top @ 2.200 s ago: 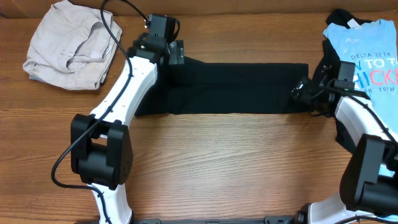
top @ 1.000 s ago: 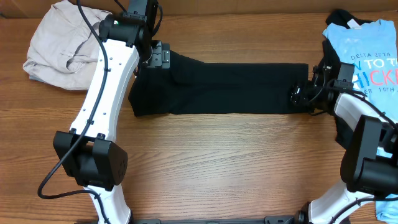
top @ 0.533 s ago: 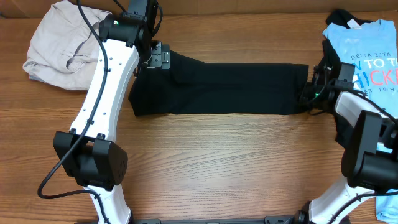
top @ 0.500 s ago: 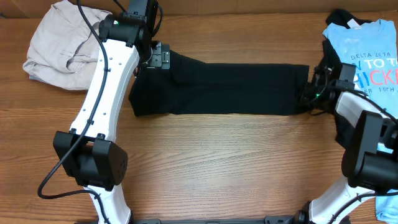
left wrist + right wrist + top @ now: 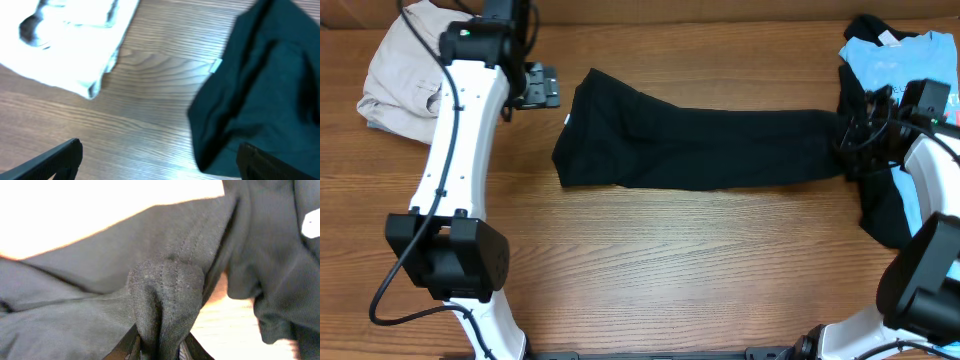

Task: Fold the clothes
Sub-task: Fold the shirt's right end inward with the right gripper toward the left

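A long black garment lies stretched across the wooden table. Its right end is bunched up, and my right gripper is shut on it. In the right wrist view the folded black fabric is pinched between the jaws of the right gripper. My left gripper is open over bare wood, just left of the garment's left end and apart from it. In the left wrist view the left gripper has nothing between its fingers, and the black garment lies to the right.
A crumpled beige garment sits at the back left, also bright in the left wrist view. A light blue printed T-shirt lies at the back right on another dark garment beside the right arm.
My right gripper shut on the garment's right end and dragged the garment to the right. My open left gripper moved left, off the garment's left end, onto bare wood.
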Robot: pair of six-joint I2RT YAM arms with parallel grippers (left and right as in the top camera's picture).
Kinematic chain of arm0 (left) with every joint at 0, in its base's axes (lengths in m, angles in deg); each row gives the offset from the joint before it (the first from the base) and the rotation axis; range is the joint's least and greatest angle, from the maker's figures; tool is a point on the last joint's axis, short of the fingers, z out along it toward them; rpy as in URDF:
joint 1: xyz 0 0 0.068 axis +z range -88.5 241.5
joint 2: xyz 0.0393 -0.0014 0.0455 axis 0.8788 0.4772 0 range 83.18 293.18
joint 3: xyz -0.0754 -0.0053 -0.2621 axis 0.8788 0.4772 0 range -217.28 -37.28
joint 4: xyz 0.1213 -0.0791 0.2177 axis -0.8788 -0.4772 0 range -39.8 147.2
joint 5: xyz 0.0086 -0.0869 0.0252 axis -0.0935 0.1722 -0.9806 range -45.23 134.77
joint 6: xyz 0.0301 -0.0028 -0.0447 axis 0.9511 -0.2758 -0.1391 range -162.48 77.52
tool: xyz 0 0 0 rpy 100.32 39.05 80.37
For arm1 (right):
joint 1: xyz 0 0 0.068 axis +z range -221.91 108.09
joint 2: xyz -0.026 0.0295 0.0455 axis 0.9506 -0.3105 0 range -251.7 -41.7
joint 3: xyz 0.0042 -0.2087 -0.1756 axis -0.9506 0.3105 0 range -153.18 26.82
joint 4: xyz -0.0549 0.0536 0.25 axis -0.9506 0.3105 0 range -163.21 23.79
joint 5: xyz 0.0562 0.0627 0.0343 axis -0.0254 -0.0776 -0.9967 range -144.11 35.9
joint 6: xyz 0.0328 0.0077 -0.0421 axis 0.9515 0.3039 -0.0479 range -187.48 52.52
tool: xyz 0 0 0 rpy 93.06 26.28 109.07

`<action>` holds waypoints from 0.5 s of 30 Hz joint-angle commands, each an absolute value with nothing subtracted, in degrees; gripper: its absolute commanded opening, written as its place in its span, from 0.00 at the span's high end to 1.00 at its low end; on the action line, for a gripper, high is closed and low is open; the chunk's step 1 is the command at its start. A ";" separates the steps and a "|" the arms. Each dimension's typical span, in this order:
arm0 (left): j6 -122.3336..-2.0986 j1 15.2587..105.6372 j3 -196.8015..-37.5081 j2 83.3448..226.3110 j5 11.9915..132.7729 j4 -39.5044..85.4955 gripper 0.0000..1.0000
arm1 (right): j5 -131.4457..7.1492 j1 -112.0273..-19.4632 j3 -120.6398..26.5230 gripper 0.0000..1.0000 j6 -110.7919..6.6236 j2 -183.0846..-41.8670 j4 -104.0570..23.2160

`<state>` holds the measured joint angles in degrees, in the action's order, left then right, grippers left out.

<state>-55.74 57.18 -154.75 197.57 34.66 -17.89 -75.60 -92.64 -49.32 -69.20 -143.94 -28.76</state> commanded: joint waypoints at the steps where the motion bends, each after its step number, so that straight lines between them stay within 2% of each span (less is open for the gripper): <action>1: -54.66 58.12 -156.32 196.26 34.31 -18.00 0.00 | -77.42 -89.93 -52.47 0.79 -70.77 -141.97 -26.90; 15: -54.66 58.08 -156.32 196.30 34.35 -17.63 0.00 | -73.00 -70.52 -52.53 0.79 -70.49 -143.61 -26.40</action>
<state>-55.76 58.49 -154.75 197.57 34.68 -17.84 -73.87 -73.21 -51.35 -70.14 -143.15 -25.83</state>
